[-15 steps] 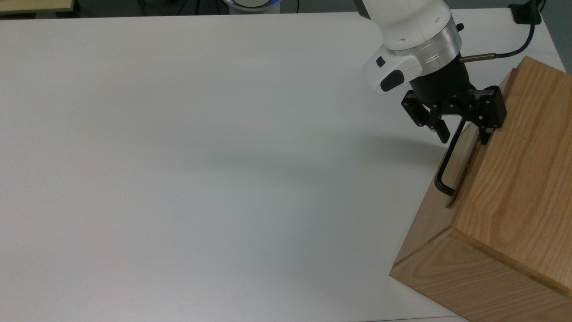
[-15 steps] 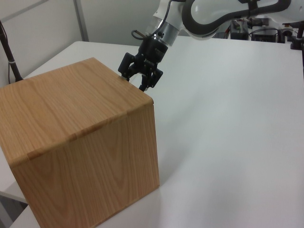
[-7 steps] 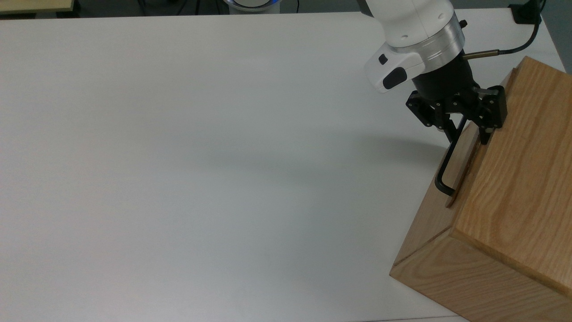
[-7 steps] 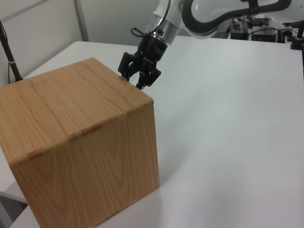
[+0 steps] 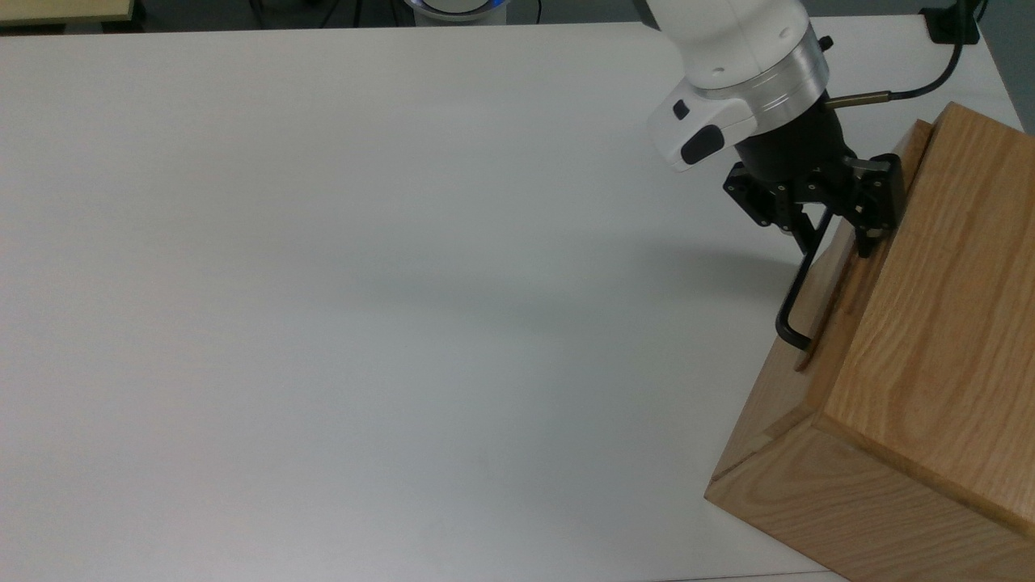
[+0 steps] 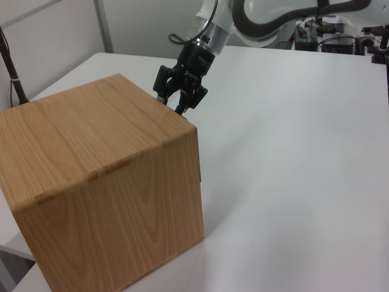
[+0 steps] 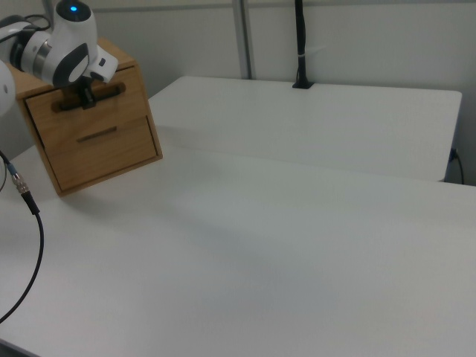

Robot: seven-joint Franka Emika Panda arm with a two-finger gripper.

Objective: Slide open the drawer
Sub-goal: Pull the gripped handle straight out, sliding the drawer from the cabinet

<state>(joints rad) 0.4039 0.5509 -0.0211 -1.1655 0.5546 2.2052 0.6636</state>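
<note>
Drawer [image 5: 837, 279] sits in the upper part of a wooden cabinet [image 5: 906, 388] at about four o'clock on the white table [image 5: 364, 283] in the top view, its front panel standing a little proud of the cabinet face. In that view we see the gripper [image 5: 833, 234] at the upper end of the drawer's black handle [image 5: 796, 303], one finger on each side of the bar and the jaws stopped about half open, so it appears clamped on the handle. The left view looks at the cabinet from its back corner, so we get plain wood sides and the gripper [image 6: 180, 104] reaching over the far top edge at twelve o'clock; the drawer front is hidden from us there. The right view gives us what the other two lack: the cabinet's whole face at ten o'clock, with the handle [image 7: 89, 97] running across the upper drawer [image 7: 85, 111] and a second front with a thin slot below it. There the gripper [image 7: 88, 97] meets the handle near its middle. A black cable [image 7: 26, 230] trails across the table at eight o'clock in the right view.
</note>
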